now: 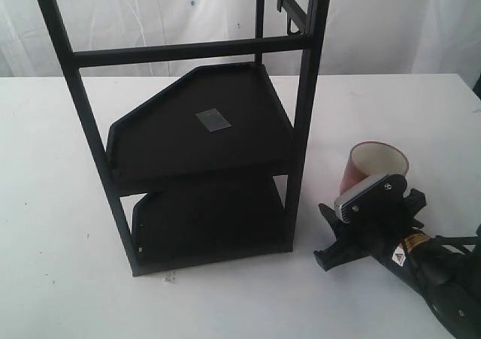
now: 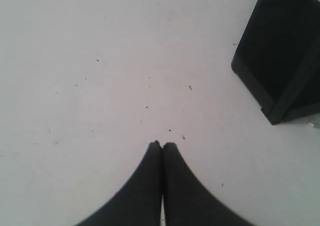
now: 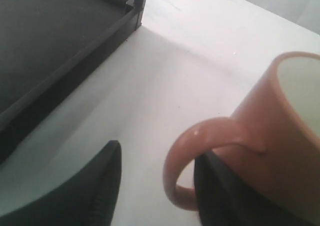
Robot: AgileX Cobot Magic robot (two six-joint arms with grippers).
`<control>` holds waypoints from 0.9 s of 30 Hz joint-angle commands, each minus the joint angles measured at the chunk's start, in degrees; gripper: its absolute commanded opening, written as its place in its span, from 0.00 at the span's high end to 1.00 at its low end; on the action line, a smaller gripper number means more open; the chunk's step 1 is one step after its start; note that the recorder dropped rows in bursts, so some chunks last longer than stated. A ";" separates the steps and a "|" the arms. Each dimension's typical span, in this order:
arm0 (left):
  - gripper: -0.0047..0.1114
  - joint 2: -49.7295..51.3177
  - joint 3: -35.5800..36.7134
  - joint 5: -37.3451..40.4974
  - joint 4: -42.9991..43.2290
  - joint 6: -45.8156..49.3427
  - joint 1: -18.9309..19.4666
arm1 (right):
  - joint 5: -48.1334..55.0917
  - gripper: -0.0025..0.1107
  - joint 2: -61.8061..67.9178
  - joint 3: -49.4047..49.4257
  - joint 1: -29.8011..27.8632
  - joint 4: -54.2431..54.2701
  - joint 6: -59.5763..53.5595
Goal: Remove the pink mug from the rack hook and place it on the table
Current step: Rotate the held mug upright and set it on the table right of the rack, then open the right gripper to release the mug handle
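Right claw point(image 3: 160, 156): stands wide, clamps nothing. One finger point(image 3: 102, 186) over bare tabletop point(image 3: 165, 75); second finger point(image 3: 220, 196) dark behind the handle point(image 3: 200, 136), close under the mug wall. Cannot tell whether touching.

Pink mug point(image 1: 353, 175): off the rack point(image 1: 302, 128), to the right of it in the exterior view, near the front right post. Mouth up, white inside showing. Handle turned toward the claw. Base hidden behind the grey camera housing point(image 1: 368, 198), so contact with the tabletop not confirmed from that view.

Labels on right arm point(image 1: 436, 286): white sticker point(image 1: 397, 258) with a red warning triangle; next to it a yellow-and-black strip point(image 1: 414, 243). Print on both too small to read. Grey patch point(image 1: 213, 119) on upper shelf point(image 1: 165, 147): reads as plain grey, square, slightly skewed.

Right arm pose: enters from the lower right corner of the exterior view, lies low over the tabletop, points up and left toward the rack's front right post, with the mug just beyond the wrist. In the wrist view, looks along the edge of lower shelf point(image 3: 50, 50).

Left claw point(image 2: 162, 146): fingertips pressed together, nothing between. Faces bare, specked tabletop; lower shelf corner well apart from the tips.
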 commanded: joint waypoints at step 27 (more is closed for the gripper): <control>0.96 -0.29 0.13 -0.13 -0.41 -0.06 -0.14 | 0.06 0.59 -2.42 4.96 -0.02 0.85 1.67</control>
